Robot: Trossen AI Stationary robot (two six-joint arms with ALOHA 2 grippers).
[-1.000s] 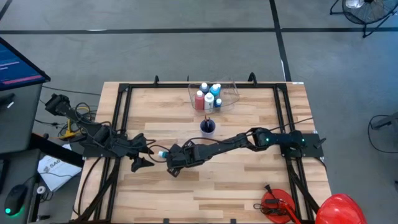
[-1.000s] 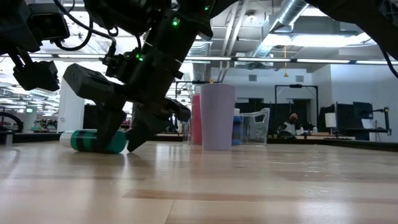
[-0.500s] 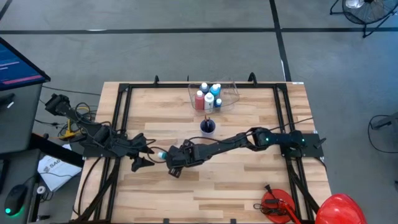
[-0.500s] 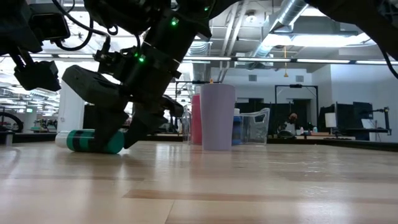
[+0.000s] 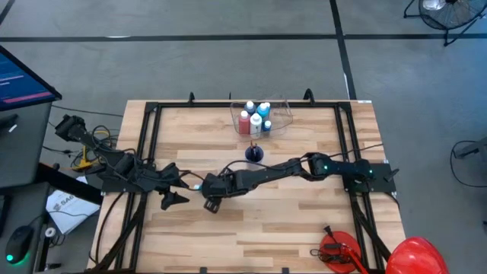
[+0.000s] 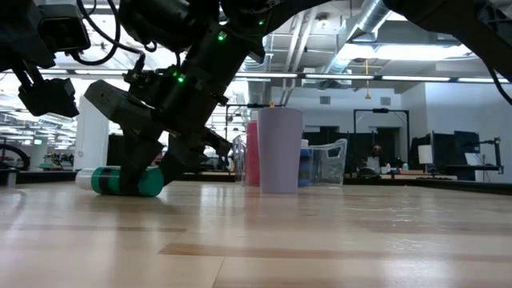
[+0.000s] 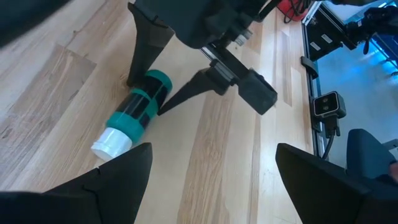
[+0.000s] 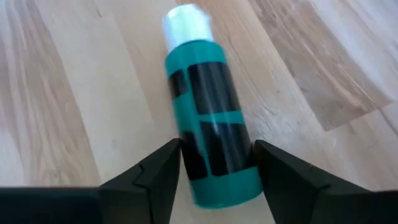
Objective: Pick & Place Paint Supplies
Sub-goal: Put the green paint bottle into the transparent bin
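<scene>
A teal paint bottle (image 8: 211, 106) with a white cap lies on its side on the wooden table, left of centre (image 5: 201, 186) (image 6: 120, 181) (image 7: 138, 109). My right gripper (image 8: 217, 171) is open. It reaches across from the right (image 5: 210, 192) and points down and toward the table's left. Its two fingers stand on either side of the bottle's bottom end. My left gripper (image 5: 173, 189) is open and waits just left of the bottle, facing it. More paint bottles stand in the clear tub (image 5: 275, 120) at the far edge. My right gripper has one finger (image 8: 163, 171) on each side of the teal bottle's bottom end (image 8: 217, 155), lying across the bottle and coming slanting from above and the right. The bottle rests on the table. I cannot tell whether the fingers touch it.
A blue-purple cup (image 5: 254, 154) (image 6: 280, 150) stands at mid-table between the tub and the right arm. Black frame rails run along both table sides. A red object (image 5: 338, 251) sits at the near right corner. Bare wood lies near and right.
My right gripper has barely moved and is still astride the teal bottle's bottom end. The bottle still lies on its side at about the same spot.
</scene>
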